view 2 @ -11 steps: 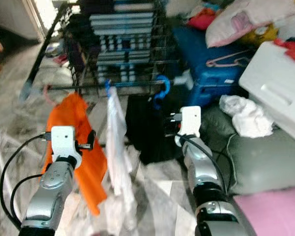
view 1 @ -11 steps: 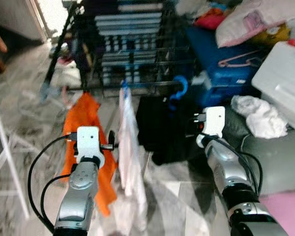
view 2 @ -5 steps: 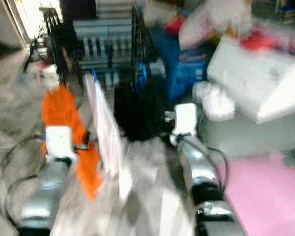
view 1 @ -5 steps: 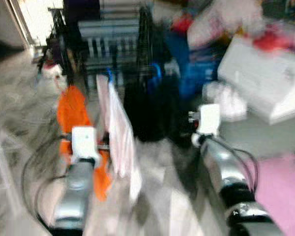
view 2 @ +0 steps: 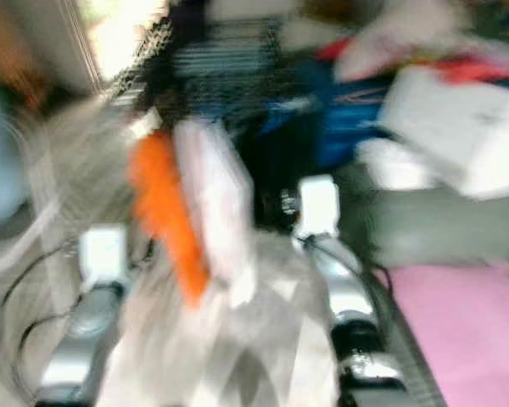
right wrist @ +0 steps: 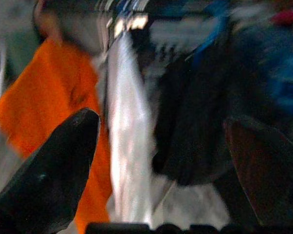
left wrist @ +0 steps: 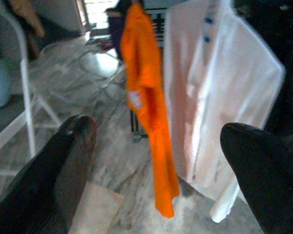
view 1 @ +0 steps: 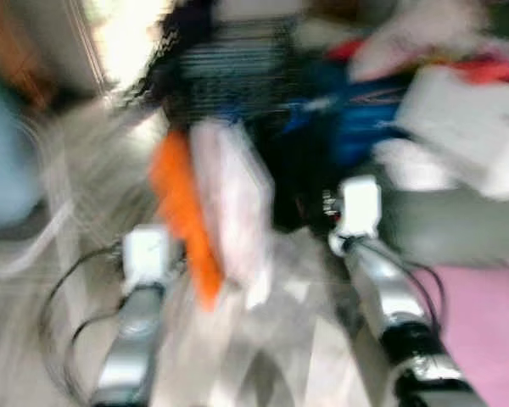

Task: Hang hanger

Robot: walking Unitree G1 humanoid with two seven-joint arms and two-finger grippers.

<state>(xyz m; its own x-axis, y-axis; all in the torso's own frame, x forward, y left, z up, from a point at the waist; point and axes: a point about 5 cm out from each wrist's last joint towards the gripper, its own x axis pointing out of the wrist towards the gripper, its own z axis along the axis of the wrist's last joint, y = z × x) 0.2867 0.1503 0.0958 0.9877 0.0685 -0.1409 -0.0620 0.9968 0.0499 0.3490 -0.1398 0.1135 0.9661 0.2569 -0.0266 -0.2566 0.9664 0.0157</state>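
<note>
The head views are blurred. An orange garment (view 1: pixel 180 203), a white shirt (view 1: pixel 229 199) and a black garment (view 1: pixel 297 170) hang side by side from a dark drying rack (view 1: pixel 229 68). Both arms are raised in front of the clothes. In the left wrist view my left gripper (left wrist: pixel 156 129) is open, nothing between its fingers, facing the orange garment (left wrist: pixel 146 97) and the white shirt (left wrist: pixel 219 92). My right gripper (right wrist: pixel 161 119) is open too and holds nothing, facing the white shirt (right wrist: pixel 129 146) and the black garment (right wrist: pixel 195 126). The hangers' hooks are too blurred to make out.
A white box (view 1: pixel 467 119) and a blue bag (view 1: pixel 365 119) sit to the right of the rack. A pink mat (view 1: pixel 483 331) lies on the floor at the near right. A white chair frame (left wrist: pixel 24 97) stands to the left on the marble floor.
The whole picture has swung and blurred, so the camera has moved; the hanging clothes now sit nearer the middle. Both arms keep the same raised pose.
</note>
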